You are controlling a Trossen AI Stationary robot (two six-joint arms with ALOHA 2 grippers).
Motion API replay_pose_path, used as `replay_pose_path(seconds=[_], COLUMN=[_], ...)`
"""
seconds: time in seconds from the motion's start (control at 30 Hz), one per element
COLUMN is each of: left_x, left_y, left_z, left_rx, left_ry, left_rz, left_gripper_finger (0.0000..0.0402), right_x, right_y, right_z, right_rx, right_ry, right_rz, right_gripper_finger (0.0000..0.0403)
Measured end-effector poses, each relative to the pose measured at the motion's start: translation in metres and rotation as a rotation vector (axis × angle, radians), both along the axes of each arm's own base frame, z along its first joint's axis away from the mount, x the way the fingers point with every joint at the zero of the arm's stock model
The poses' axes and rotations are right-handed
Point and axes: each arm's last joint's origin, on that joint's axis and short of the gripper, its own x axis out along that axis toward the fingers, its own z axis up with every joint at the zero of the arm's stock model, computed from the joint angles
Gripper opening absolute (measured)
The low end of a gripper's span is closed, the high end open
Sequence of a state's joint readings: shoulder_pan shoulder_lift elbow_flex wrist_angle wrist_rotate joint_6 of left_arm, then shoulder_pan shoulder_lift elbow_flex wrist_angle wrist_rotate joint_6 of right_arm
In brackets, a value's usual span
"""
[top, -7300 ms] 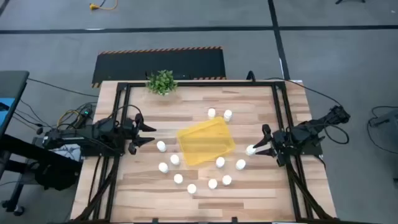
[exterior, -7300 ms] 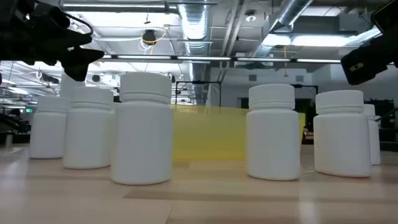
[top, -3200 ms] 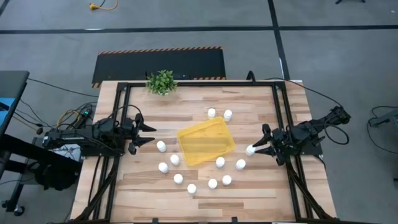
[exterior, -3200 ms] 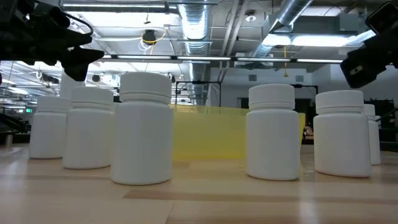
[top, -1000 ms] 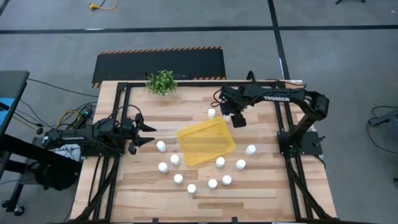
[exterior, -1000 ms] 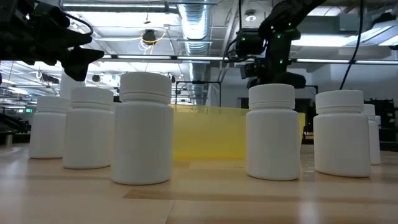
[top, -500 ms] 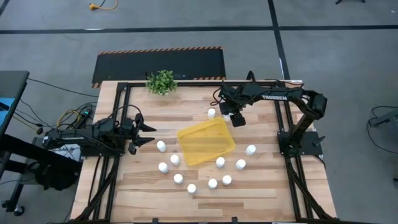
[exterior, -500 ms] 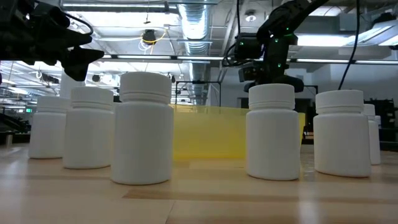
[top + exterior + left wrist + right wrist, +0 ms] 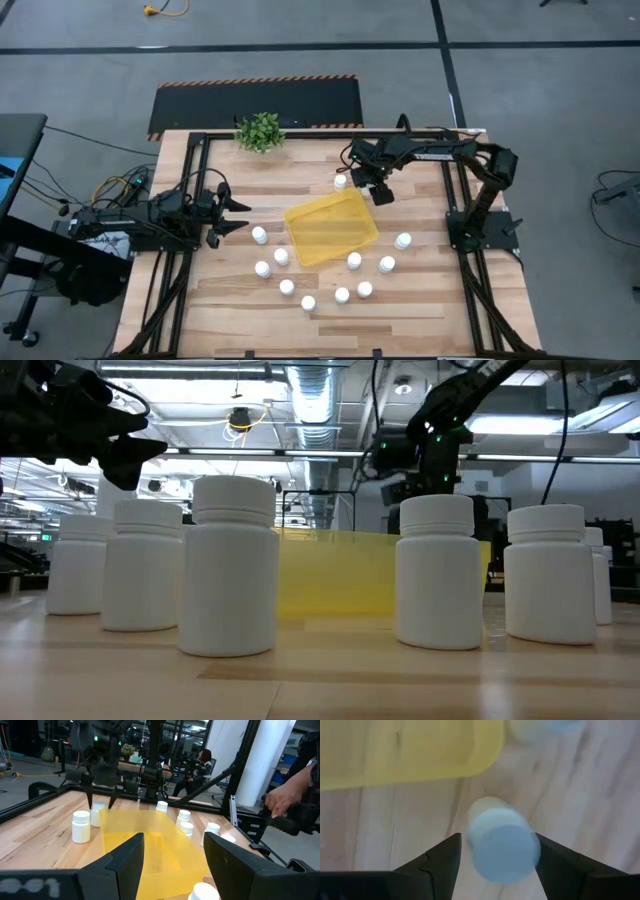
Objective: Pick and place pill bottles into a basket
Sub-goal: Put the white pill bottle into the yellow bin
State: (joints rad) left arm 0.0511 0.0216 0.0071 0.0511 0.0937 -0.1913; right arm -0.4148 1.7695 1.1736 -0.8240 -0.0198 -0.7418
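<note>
The yellow basket lies in the middle of the table with nothing in it. Several white pill bottles stand upright around it, most along its near side, one near the right rail, one at the far side. My right gripper reaches over the far side and points down, open, over another bottle. Its fingers stand on either side of that bottle's cap; whether they touch it I cannot tell. My left gripper waits open at the left, facing the basket.
A small green potted plant stands at the far left corner. Black frame rails run along the table's sides. Beyond the table, the left wrist view shows a person's hand and a seated person.
My right arm has swung away from the bottle near the right rail, its gripper now above the bottle at the basket's far side. The bottles and the basket have kept their places.
</note>
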Motion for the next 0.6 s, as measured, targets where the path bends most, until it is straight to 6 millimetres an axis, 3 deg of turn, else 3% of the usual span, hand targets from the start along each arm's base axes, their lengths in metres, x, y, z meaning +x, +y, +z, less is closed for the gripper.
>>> replay_pose_path(seconds=[0.37, 0.6], left_x=[0.0000, 0.0000], left_y=[0.0000, 0.0001], left_z=[0.0000, 0.0000], left_rx=[0.000, 0.000], left_ry=[0.000, 0.000], left_rz=[0.002, 0.002], left_gripper_finger=[0.0194, 0.0194], right_x=[0.0006, 0.0003], right_y=[-0.0006, -0.0003], right_z=[-0.0059, -0.0059], right_rx=[0.005, 0.006], right_ry=[0.025, 0.028], right_rz=[-0.001, -0.001], right_gripper_finger=[0.0225, 0.0176])
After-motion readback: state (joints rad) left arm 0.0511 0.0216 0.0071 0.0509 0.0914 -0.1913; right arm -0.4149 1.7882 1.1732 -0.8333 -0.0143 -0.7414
